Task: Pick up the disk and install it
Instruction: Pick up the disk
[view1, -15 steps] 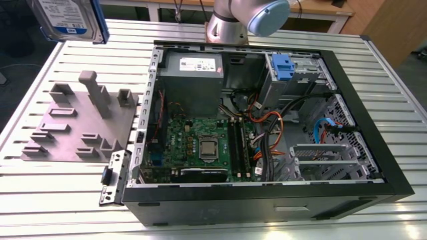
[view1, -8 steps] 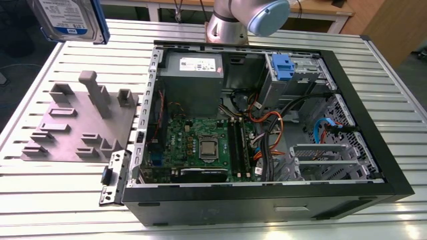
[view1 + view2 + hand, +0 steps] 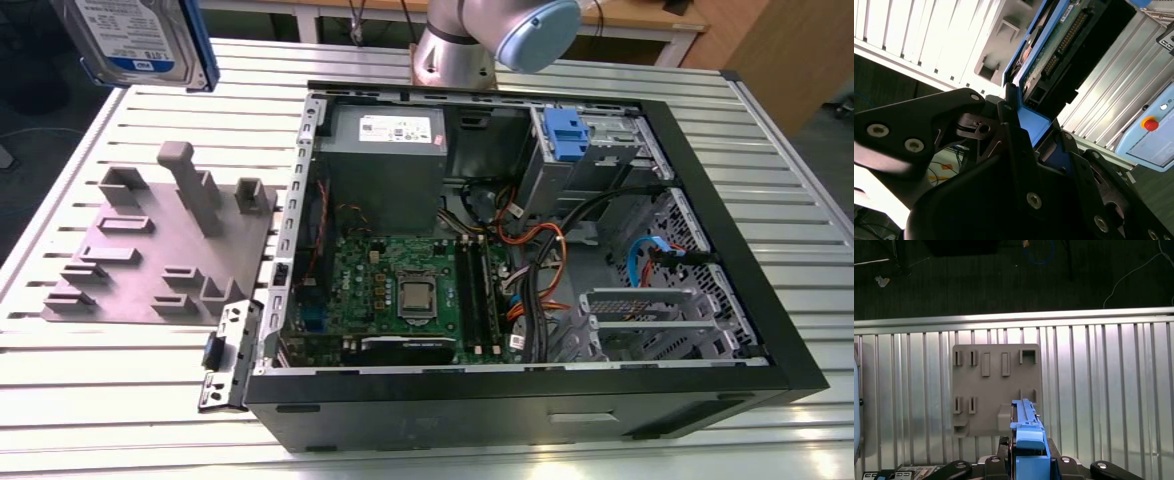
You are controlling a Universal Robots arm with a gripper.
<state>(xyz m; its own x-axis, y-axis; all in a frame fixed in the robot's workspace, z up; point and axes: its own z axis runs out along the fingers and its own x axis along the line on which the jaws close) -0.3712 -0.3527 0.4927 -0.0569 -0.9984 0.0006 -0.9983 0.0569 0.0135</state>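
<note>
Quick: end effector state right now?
End effector: closed, holding the disk.

- The disk (image 3: 138,40) has a silver-grey metal body and a smooth white-and-blue paper label with a light gloss.
- Its bracket (image 3: 1029,442) is bright blue plastic, smooth, with a soft shine.
- The gripper (image 3: 1034,125) is black and matt, with small bright metal screws.
- The table (image 3: 107,420) is ribbed metal, pale silver, and reflects the light.
- The fixture plate (image 3: 134,270) looks like dull grey plastic, without shine.
- The computer case (image 3: 534,400) has a matt black outer wall; inside it is bare grey sheet metal.
- The arm (image 3: 454,50) is smooth silvery metal with a glossy pale blue cap.
</note>
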